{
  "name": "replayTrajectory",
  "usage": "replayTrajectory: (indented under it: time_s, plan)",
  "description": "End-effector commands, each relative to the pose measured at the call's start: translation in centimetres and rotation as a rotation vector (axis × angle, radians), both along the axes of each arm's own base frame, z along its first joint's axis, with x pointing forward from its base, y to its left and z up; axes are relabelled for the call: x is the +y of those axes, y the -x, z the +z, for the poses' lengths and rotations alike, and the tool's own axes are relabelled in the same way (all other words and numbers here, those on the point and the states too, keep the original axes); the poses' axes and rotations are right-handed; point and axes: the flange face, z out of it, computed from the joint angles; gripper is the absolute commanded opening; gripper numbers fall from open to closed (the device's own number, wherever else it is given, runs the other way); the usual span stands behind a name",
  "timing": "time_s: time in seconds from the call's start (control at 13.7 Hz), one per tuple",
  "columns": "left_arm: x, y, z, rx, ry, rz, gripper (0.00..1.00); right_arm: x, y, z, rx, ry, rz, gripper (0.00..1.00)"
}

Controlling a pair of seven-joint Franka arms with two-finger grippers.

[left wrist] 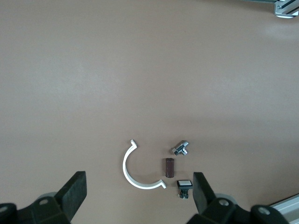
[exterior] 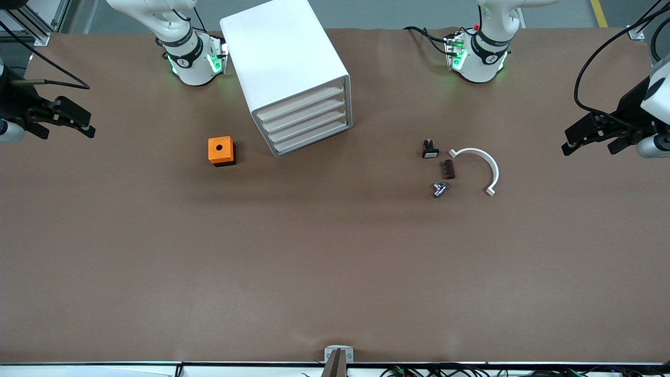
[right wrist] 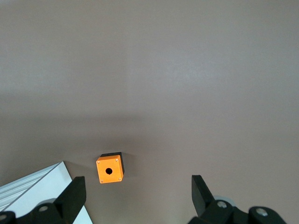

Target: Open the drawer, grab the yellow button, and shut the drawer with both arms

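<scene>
Brown table (exterior: 335, 262), and on it found a white cabinet (exterior: 285, 57) set askew, with all four drawers (exterior: 306, 123) shut. Could not tell where the button was, nor whether one of those drawers held it, or which.

Found the left gripper (exterior: 589, 146) up over the left arm's end of the table, fingers spread wide, holding nothing. Found the right gripper (exterior: 65, 130) over the right arm's end, equally released and empty. Counted both as waiting, well apart from the cabinet.

Noted an orange box (exterior: 221, 151) beside the cabinet toward the right arm's end. Noted, toward the left arm's end, a small black piece (exterior: 430, 151), a brown block (exterior: 448, 169), a metal fitting (exterior: 439, 189) and a white half-ring (exterior: 484, 165) clustered close.

Read the task as not yet begun. Feared plenty:
- Could have dragged the whole cabinet instead of opening a drawer, unless braced by the second arm.
- Could have jammed a drawer by pulling square to the table and not along the skewed front.
- Could have opened the wrong drawer.
- Could have grabbed the orange box or the brown block by mistake.
- Could have lost so tiny a button between wide fingers.
</scene>
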Motion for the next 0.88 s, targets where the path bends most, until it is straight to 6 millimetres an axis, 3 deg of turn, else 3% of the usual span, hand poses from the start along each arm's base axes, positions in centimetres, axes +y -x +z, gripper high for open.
replayTrajectory:
  time_s: [0.0, 0.59, 0.8]
  plan:
    - [0.3, -0.2, 0.1, 0.005, -0.030, -0.012, 1.00, 0.2, 0.8, 0.3, -0.010, 0.007, -0.014, 1.00]
    - [0.1, -0.7, -0.8, 0.026, -0.036, -0.014, 1.00, 0.2, 0.8, 0.4, -0.011, 0.007, -0.014, 1.00]
    - [-0.9, -0.1, -0.7, 0.060, 0.045, 0.003, 1.00, 0.2, 0.8, 0.3, -0.010, 0.007, -0.012, 1.00]
